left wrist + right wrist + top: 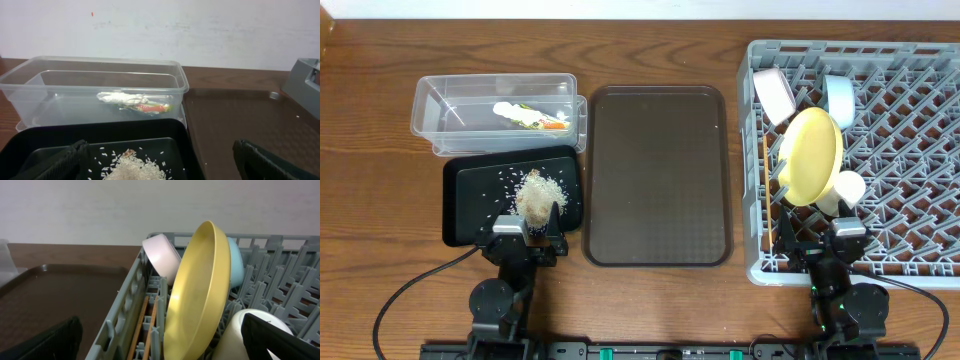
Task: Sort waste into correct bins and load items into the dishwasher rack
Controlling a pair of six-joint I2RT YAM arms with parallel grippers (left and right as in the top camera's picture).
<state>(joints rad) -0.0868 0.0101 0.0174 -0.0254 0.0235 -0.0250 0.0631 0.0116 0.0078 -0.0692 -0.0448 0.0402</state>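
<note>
Left gripper (532,228) and right gripper (818,238) both hang wide open, holding nothing. Rice (538,190) lies in the black tray (465,215), wrapper (528,116) in the clear tub (430,100), and yellow plate (810,155) stands in the rack (910,130) at right. We judge the sorting done, so we'd retreat straight and avoid clipping rims.

I see my left gripper (160,149) spread wide above the black tray (60,134), where rice (133,169) lies heaped. Just behind it the clear tub (60,82) holds the wrapper (131,101). The brown tray (235,117) lies beside both on the right.
</note>
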